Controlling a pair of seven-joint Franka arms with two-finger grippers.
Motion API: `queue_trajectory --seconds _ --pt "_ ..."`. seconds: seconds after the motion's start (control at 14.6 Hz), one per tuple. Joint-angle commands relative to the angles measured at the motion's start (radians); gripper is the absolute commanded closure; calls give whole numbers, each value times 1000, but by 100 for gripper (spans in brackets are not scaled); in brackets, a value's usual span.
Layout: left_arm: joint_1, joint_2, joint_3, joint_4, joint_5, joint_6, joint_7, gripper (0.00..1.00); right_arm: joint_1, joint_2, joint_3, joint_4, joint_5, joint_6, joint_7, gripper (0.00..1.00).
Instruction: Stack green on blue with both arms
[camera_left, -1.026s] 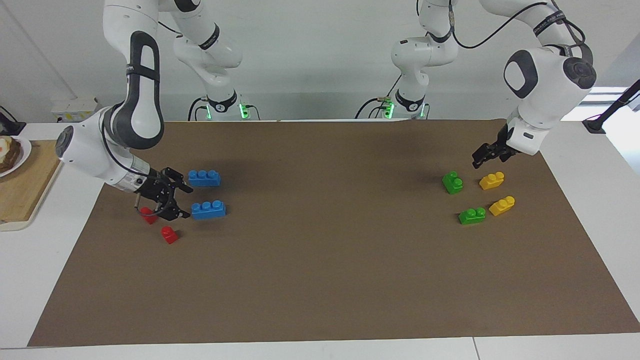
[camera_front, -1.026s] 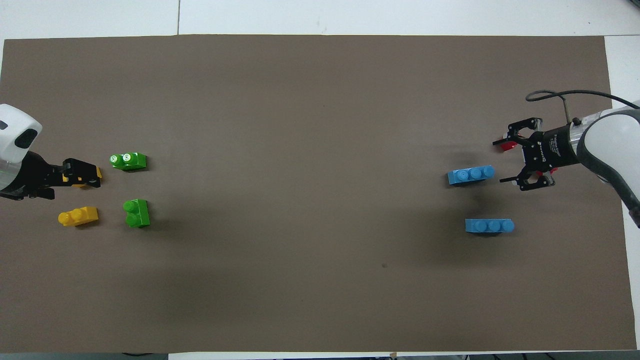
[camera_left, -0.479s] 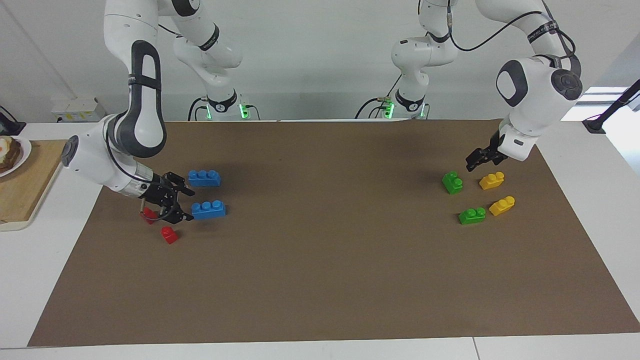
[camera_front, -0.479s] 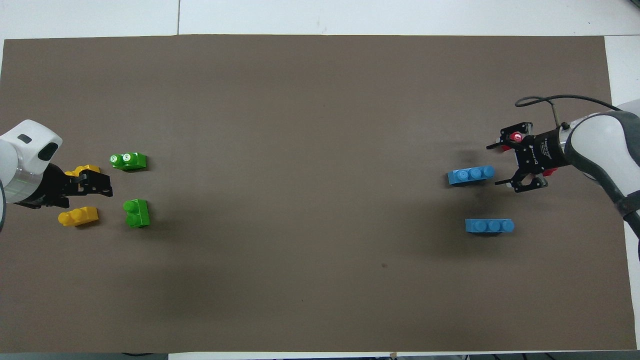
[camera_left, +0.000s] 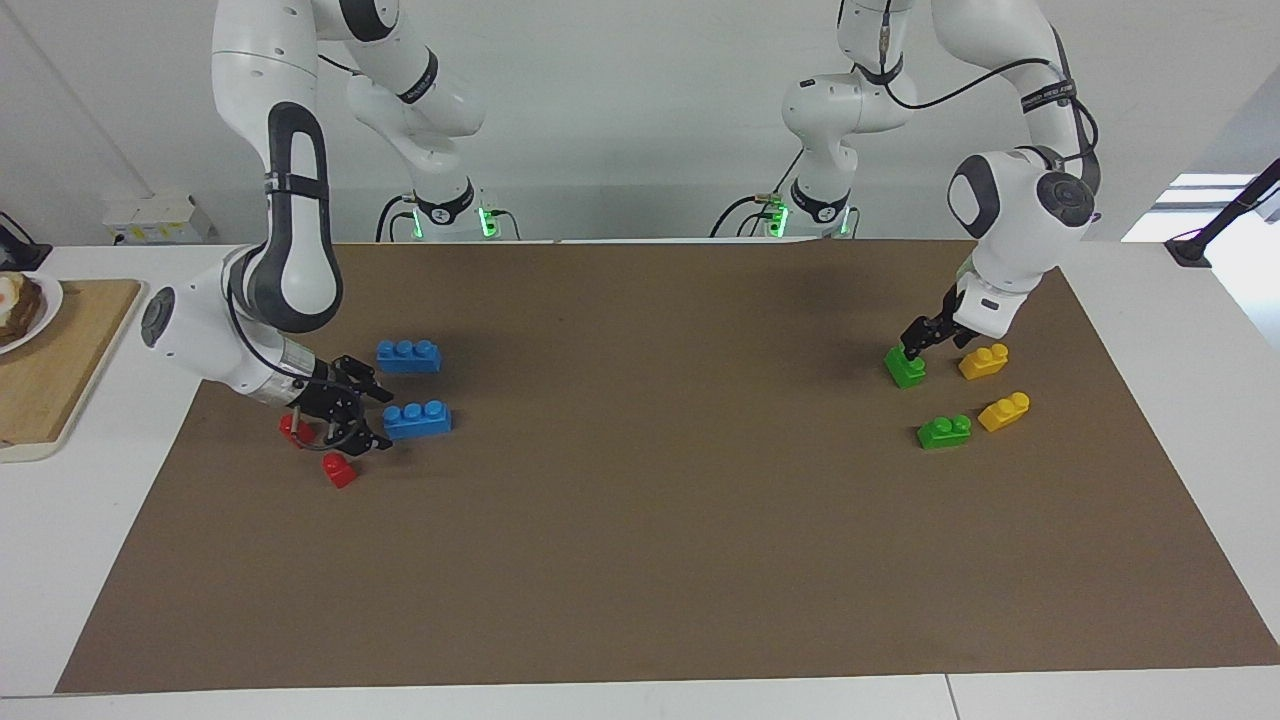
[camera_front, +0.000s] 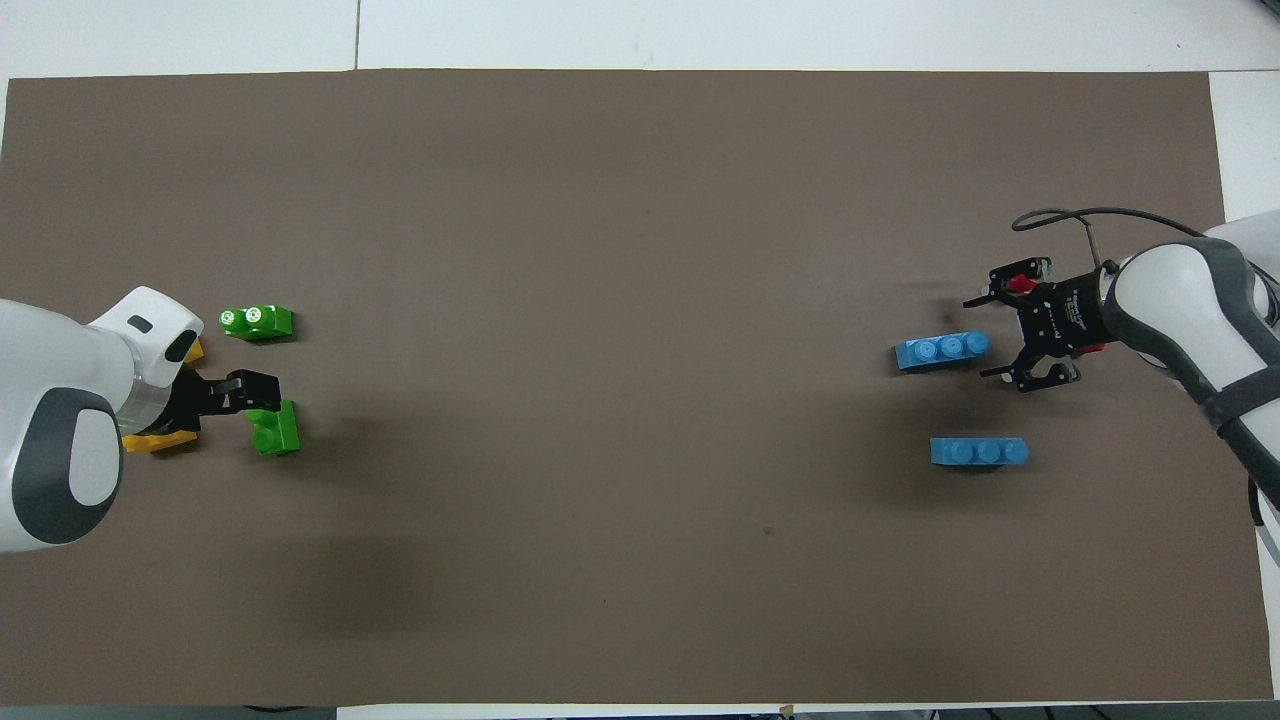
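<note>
Two grippers, each at its own brick.
We see the left gripper, fingers apart, directly over the green brick nearer the robots. The right gripper, spread wide, lies level with the farther blue brick, facing the short end of its long axis.

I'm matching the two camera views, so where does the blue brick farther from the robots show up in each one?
Facing view: the farther blue brick is the lower of the blue pair, at the right arm's end of the mat.
Overhead view: the farther blue brick is the upper of the pair, at the same end.
Shared landmark: the nearer blue brick beside it.
</note>
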Motion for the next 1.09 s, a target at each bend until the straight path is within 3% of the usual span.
queue_trajectory --seconds 0.0,0.34,0.55,0.82,1.03 --pt "-29 27 7 -19 16 60 -16 0 -7 -2 10 -32 63 49 -58 6" --pt "-25 53 9 -24 17 74 158 1 -4 -5 10 -48 78 59 -63 15" --pt "-25 53 10 -51 17 95 152 5 -4 -5 10 -48 77 60 -75 22" --pt "-23 55 10 -77 17 117 147 9 -3 -5 10 -48 78 58 -87 46" --pt "-23 55 9 -82 17 119 138 16 0 -5 10 -48 78 61 -87 72"
